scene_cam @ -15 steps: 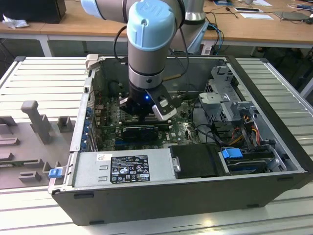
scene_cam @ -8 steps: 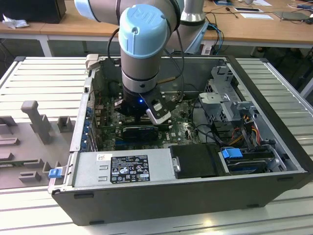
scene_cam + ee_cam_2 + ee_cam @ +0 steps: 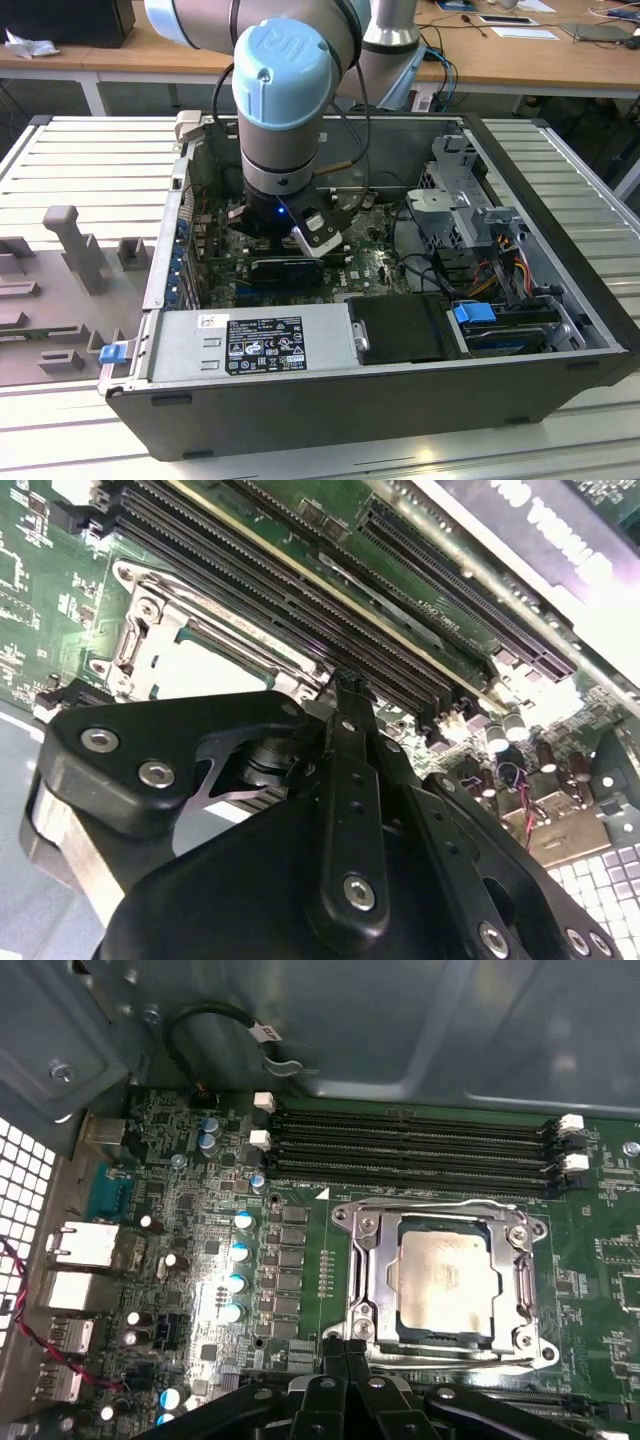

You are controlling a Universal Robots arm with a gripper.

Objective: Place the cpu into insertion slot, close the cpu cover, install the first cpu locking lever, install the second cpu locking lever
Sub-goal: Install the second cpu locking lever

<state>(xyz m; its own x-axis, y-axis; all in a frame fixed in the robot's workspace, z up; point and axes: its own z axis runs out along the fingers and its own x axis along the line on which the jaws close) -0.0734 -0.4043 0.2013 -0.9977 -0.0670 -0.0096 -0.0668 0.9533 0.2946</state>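
In the first wrist view the cpu [image 3: 445, 1280], its pale silver top showing, lies flat in the insertion slot [image 3: 343, 1332] on the green board. The cpu cover [image 3: 368, 1270] is down over it, and the chip shows through its window. A thin metal bar runs along the frame's edge by the memory slots, and another along the opposite edge. My gripper [image 3: 346, 1348] is shut with nothing in it, its tips at the frame edge away from the memory slots. The second wrist view shows the same gripper [image 3: 345, 687] just off the cpu [image 3: 210, 675]. In the exterior view the arm reaches down into the open computer case [image 3: 560, 300].
Long black memory slots [image 3: 410, 1145] lie beside the socket, with the grey case wall and a black cable [image 3: 215, 1020] beyond them. Capacitors [image 3: 240, 1250] and rear ports [image 3: 85, 1245] stand on the socket's other side. A power supply [image 3: 250, 345] and a drive cage [image 3: 470, 215] crowd the case.
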